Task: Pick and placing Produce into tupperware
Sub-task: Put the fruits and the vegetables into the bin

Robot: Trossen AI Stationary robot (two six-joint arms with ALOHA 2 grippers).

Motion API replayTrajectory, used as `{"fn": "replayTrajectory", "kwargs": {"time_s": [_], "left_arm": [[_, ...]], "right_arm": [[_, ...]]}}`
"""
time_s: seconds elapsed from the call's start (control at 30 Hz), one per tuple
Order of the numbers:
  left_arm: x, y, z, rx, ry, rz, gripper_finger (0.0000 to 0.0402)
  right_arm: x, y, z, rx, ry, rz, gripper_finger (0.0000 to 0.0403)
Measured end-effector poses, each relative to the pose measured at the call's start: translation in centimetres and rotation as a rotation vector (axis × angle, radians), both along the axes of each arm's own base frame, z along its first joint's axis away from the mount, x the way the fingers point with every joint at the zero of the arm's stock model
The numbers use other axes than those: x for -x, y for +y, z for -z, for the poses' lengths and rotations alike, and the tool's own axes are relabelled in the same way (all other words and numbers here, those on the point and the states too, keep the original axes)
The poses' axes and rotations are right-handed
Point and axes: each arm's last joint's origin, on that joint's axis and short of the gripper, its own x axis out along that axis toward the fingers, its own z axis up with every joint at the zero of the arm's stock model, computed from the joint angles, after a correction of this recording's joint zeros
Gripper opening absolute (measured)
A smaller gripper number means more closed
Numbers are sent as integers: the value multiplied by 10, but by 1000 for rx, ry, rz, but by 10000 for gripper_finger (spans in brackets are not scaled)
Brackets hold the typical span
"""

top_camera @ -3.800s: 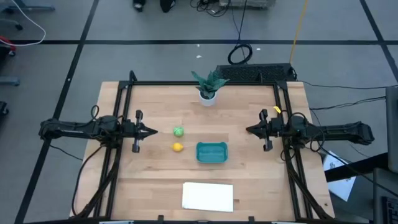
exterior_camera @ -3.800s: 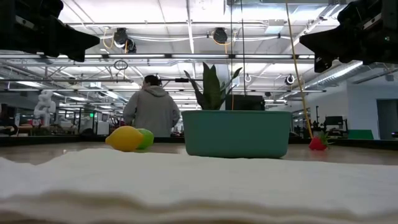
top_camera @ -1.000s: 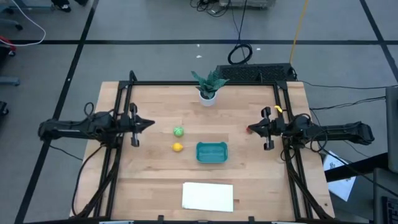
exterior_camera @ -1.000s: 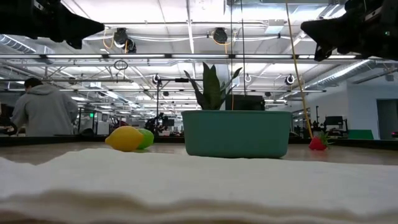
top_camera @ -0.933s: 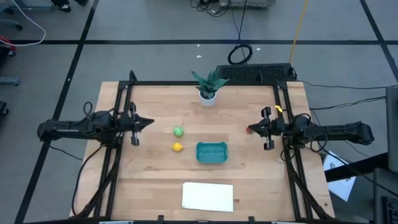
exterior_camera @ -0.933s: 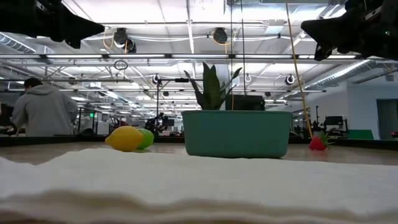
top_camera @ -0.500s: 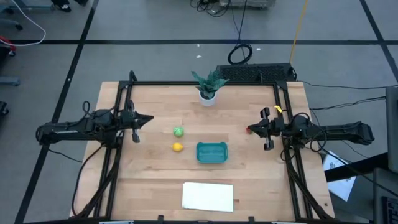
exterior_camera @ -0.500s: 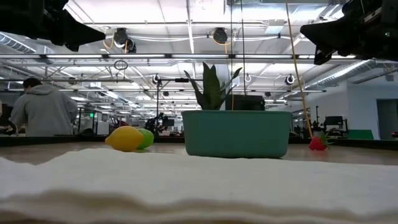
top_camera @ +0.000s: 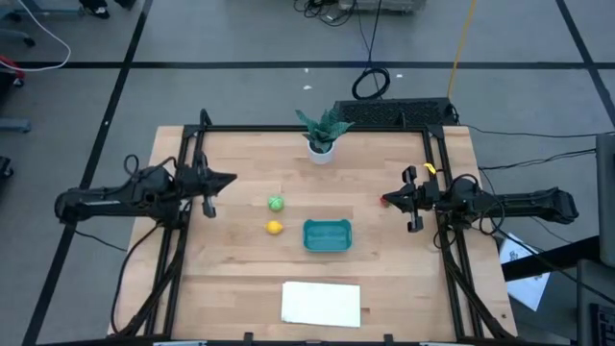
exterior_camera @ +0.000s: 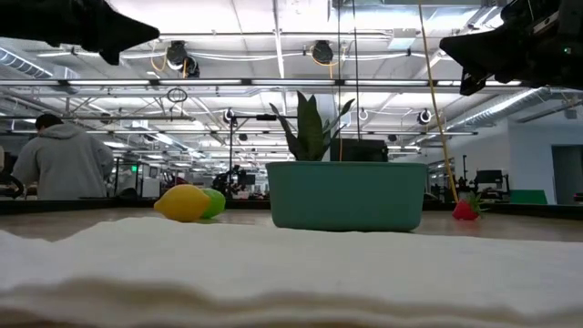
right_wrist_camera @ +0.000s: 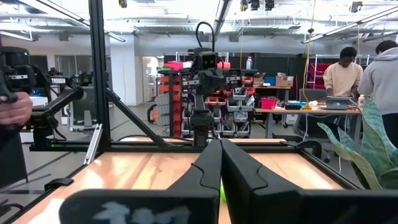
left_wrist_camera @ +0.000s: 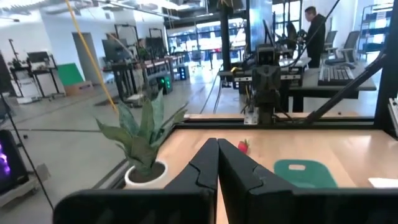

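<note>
The green round piece (top_camera: 276, 203) and the yellow lemon-like piece (top_camera: 275, 227) sit on the table left of the teal tub (top_camera: 327, 234). In the low view, yellow (exterior_camera: 184, 202) stands in front of green (exterior_camera: 215, 200), left of the tub (exterior_camera: 346, 195). The red piece (top_camera: 385, 199) lies on the table right at my right gripper's (top_camera: 386, 200) tip. My left gripper (top_camera: 233, 179) hovers left of and beyond the green piece. Both grippers are shut on nothing in the wrist views, left (left_wrist_camera: 217, 146) and right (right_wrist_camera: 221, 146), and both are raised above the table (exterior_camera: 137, 36), (exterior_camera: 455, 50).
A leafy plant in a white pot (top_camera: 320, 135) stands near the table's far edge. A flat white sheet (top_camera: 321, 303) lies at the near edge and fills the foreground of the low view (exterior_camera: 291, 273). Black frame rails (top_camera: 189, 163) run along both sides. People are in the room behind.
My left gripper has swung toward the table's far edge, still shut, its tip now pointing past the far side of the green piece. My right arm and all the pieces have kept still.
</note>
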Motion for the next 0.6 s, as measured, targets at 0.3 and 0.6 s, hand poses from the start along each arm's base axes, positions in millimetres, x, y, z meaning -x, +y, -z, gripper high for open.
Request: {"fn": "replayTrajectory", "kwargs": {"time_s": [0.3, 0.6], "left_arm": [[-26, 1, -34, -18, 62, 25, 10], [-54, 10, -63, -43, 133, 80, 10]], "right_arm": [[0, 0, 1, -2, 10, 0, 0], [0, 0, 1, -3, 16, 0, 0]]}}
